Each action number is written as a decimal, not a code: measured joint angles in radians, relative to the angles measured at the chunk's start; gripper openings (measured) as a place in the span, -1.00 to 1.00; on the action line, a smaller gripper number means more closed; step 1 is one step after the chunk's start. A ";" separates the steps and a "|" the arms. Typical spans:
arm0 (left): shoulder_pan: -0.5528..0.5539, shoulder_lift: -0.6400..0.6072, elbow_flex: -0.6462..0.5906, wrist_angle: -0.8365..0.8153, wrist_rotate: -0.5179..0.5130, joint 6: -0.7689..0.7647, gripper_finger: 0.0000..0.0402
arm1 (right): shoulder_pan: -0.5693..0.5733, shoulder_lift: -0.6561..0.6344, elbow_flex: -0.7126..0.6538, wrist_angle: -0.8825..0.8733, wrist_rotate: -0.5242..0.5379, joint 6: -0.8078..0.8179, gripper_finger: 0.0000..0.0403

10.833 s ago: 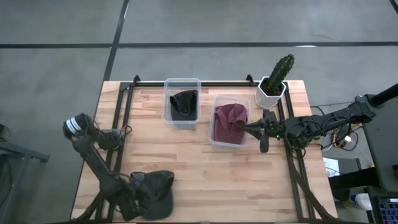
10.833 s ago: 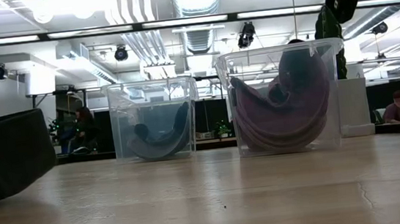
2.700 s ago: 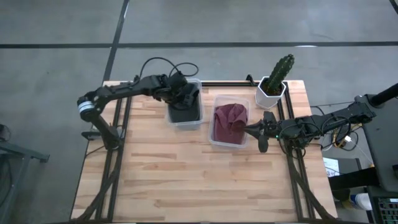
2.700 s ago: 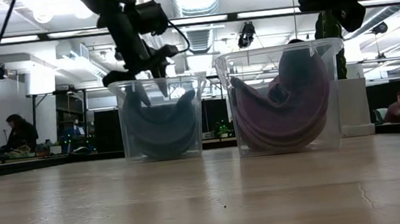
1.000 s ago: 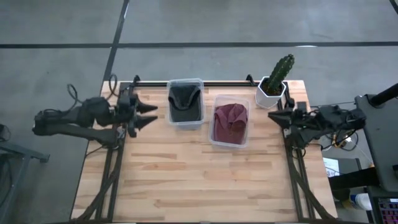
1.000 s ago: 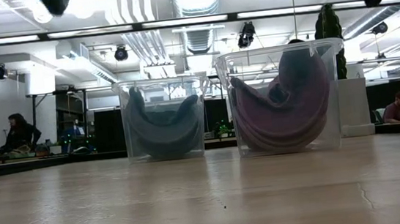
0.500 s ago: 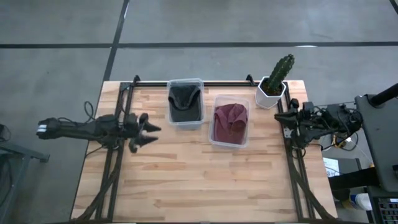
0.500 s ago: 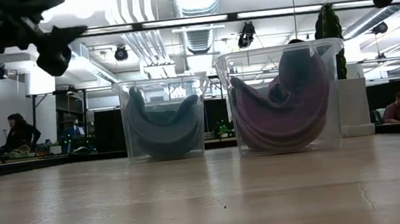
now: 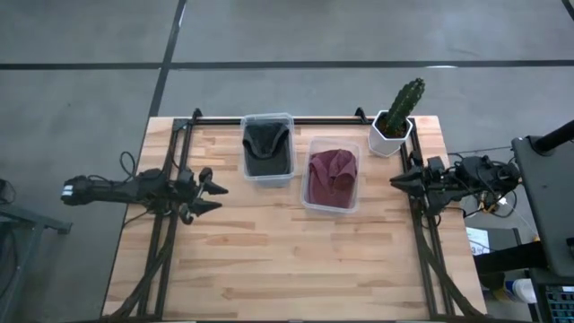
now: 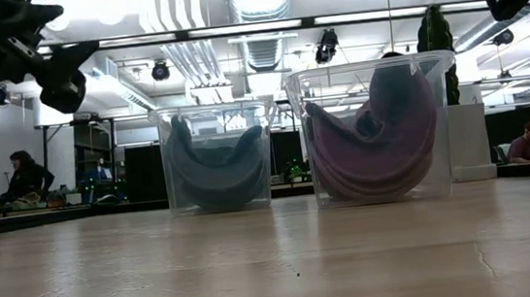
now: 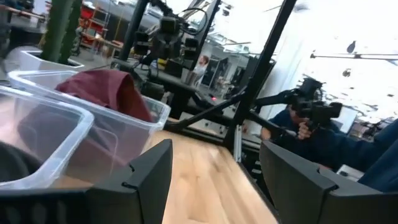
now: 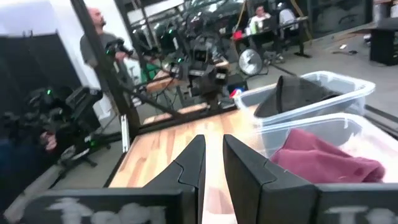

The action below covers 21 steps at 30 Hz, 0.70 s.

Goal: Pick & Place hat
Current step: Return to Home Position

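A dark hat (image 9: 266, 148) lies crumpled in the left clear bin (image 9: 266, 116). A maroon hat (image 9: 332, 170) lies in the right clear bin (image 9: 309, 202). The low view shows both hats curved against the bin walls: the dark hat (image 10: 216, 168) and the maroon hat (image 10: 377, 143). My left gripper (image 9: 218, 196) is open and empty, above the table to the left of the dark hat's bin. My right gripper (image 9: 393, 182) is shut and empty, to the right of the maroon hat's bin. The right wrist view shows its fingers (image 12: 193, 165) almost together.
A cactus in a white pot (image 9: 395, 121) stands at the table's far right corner. Dark frame rails (image 9: 170, 224) run along the table's left, right and far sides. Bare wood (image 9: 287, 260) fills the near half. People show in the room beyond the table.
My left arm has moved toward the table's far edge, and its open gripper has come closer to the dark hat's bin. My right gripper has moved a little toward the right edge. Both hats stay in their bins.
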 joint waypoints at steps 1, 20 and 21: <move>0.000 -0.008 0.003 -0.025 -0.010 0.004 0.17 | 0.000 0.000 -0.003 0.000 -0.011 -0.002 -0.74; 0.000 -0.025 -0.040 -0.087 -0.199 0.157 0.17 | 0.000 -0.001 -0.345 0.389 -0.105 0.010 -0.74; 0.000 -0.025 -0.042 -0.086 -0.199 0.164 0.17 | 0.000 -0.001 -0.360 0.400 -0.116 0.016 -0.74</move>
